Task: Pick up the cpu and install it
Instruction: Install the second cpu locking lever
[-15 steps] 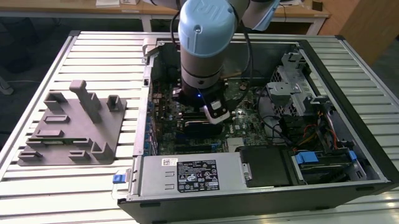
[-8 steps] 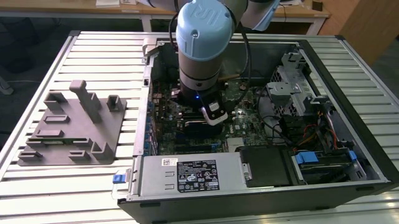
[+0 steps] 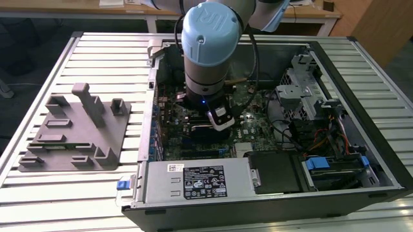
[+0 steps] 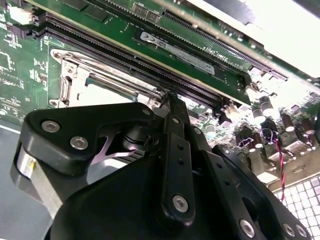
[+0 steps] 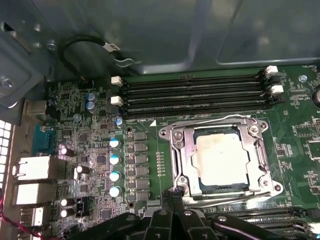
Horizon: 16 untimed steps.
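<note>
**A:** How many of each, then?

**B:** One arm point(image 3: 210, 48) with a pale blue cap, reaching down into one open computer case point(image 3: 335, 193). One cpu point(image 5: 221, 156), pale silver on top, lying flat in the socket frame point(image 5: 182, 165) on the green motherboard point(image 5: 150, 165). In the first wrist view I count four long black memory slots point(image 5: 192, 92) just beyond the socket, with white clips at their ends. Four blue-topped capacitors point(image 5: 114, 167) stand in a column beside the socket.

**A:** And the gripper?

**B:** One gripper point(image 5: 175, 192). In the first wrist view its black fingertips meet at a point at the socket frame's near edge, just beside the cpu. The fingers look drawn together with nothing between them. In the second wrist view the black linkage point(image 4: 172, 150) covers most of the socket, and a pale patch of the cpu point(image 4: 107, 95) shows past it.

**A:** Anything outside the case?

**B:** One grey plastic tray point(image 3: 74, 133) with several upright blocks, on the exterior view's left, close beside the case.

**A:** The surface?

**B:** A table point(image 3: 38, 193) of pale ribbed metal slats. The case lies on it with its side open. Behind it stands a wooden-topped bench point(image 3: 77, 10), and a brown panel point(image 3: 380, 24) is at the exterior view's right.
</note>
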### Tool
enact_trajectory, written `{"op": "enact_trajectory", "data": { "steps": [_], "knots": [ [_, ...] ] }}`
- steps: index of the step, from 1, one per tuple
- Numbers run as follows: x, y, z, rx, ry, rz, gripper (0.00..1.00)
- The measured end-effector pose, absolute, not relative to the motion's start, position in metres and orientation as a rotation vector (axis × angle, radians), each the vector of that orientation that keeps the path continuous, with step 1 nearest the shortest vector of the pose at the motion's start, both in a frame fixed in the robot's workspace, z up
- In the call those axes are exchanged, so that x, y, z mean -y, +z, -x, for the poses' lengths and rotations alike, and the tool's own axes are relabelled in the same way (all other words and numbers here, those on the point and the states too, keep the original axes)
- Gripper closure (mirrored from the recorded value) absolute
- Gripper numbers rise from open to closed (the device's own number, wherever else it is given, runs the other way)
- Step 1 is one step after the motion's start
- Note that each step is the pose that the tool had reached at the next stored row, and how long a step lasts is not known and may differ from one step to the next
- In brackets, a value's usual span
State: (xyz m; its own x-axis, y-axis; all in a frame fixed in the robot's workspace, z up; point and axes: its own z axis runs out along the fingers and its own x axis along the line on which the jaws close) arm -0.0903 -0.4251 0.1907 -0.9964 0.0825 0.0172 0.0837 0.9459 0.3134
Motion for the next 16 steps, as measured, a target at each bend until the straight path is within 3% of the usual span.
{"op": "enact_trajectory", "data": {
  "steps": [16],
  "knots": [
    [0.4252, 0.187, 0.0904, 3.093, -0.508, 0.132, 0.89]
  ]
}}
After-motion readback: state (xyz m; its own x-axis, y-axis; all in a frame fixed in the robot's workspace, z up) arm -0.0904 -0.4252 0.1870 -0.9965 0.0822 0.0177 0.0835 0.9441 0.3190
